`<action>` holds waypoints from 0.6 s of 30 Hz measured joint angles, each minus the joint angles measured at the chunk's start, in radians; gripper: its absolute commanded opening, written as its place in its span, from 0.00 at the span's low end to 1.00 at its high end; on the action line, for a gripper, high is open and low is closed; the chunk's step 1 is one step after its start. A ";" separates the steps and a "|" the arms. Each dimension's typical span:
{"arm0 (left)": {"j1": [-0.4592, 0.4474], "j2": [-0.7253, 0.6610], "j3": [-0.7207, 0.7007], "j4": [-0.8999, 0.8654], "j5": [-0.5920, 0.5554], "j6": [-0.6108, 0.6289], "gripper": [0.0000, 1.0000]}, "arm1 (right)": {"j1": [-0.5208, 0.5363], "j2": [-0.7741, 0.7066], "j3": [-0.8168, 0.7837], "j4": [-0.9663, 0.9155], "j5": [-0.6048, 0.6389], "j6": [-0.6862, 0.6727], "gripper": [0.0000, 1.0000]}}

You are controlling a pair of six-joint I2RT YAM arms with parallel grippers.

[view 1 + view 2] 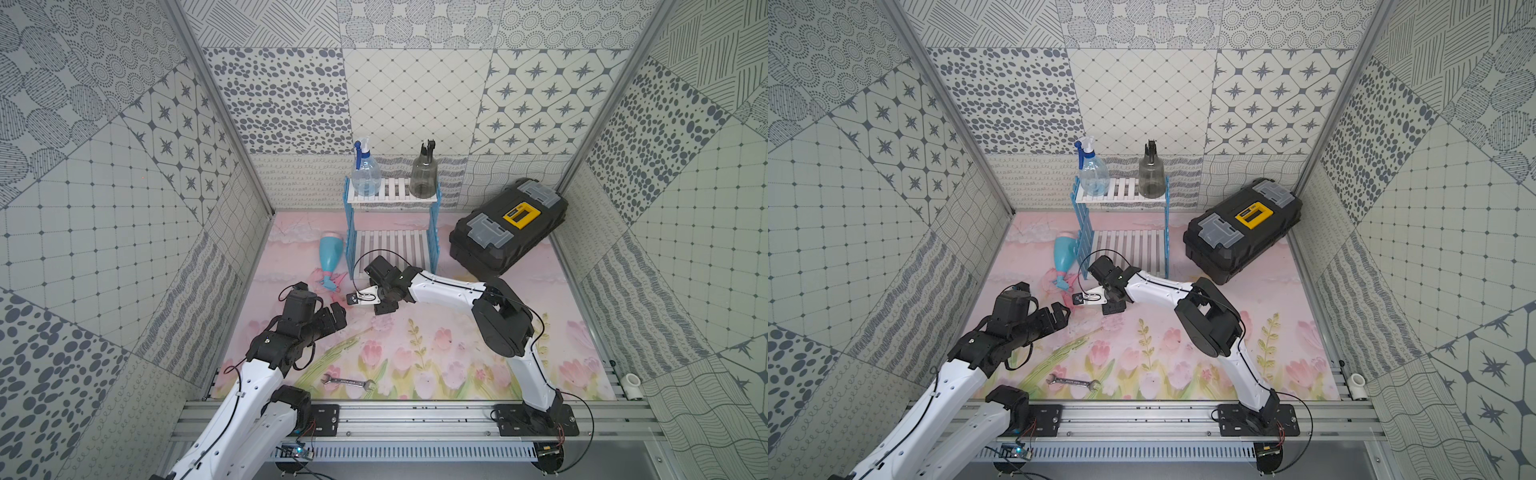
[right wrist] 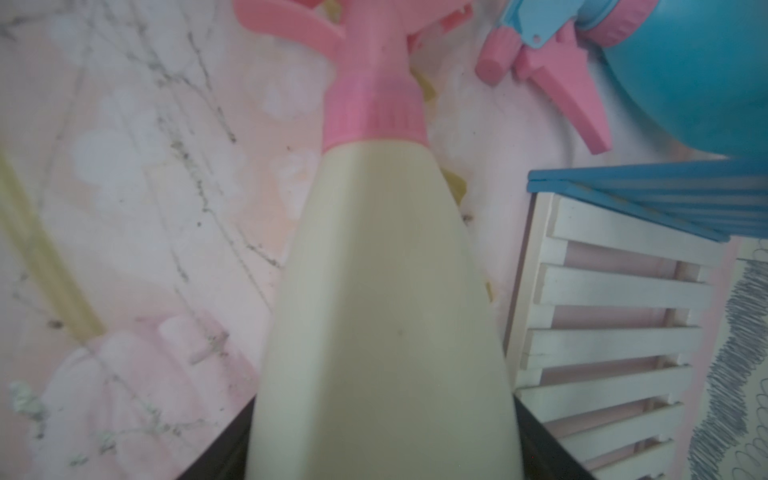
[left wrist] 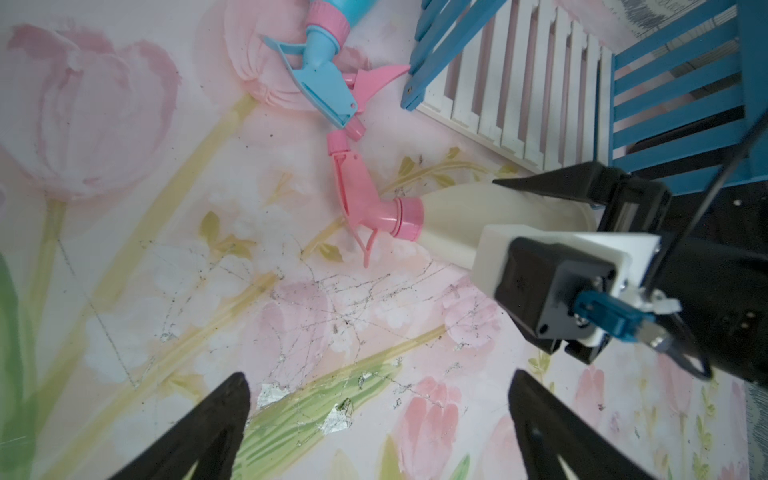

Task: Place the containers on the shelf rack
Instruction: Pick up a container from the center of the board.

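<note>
Right wrist view: right pincer [image 2: 384,419] grips the white plastic spray bottle [image 2: 374,257] by its broad body (likely steadier than the pink trigger [image 2: 291,29]), lying beside the blue-sided slatted shelf rack [image 2: 615,286]; left pincer [image 3: 380,376] gapes empty.

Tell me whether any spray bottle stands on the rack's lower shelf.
No: the lower shelf shows only bare slats; the clear bottle and the grey bottle stand on the top shelf.
</note>
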 measured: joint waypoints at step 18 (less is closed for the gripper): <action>0.001 -0.057 0.013 0.246 0.291 -0.121 0.99 | 0.000 -0.671 -0.647 0.373 -0.116 0.554 0.66</action>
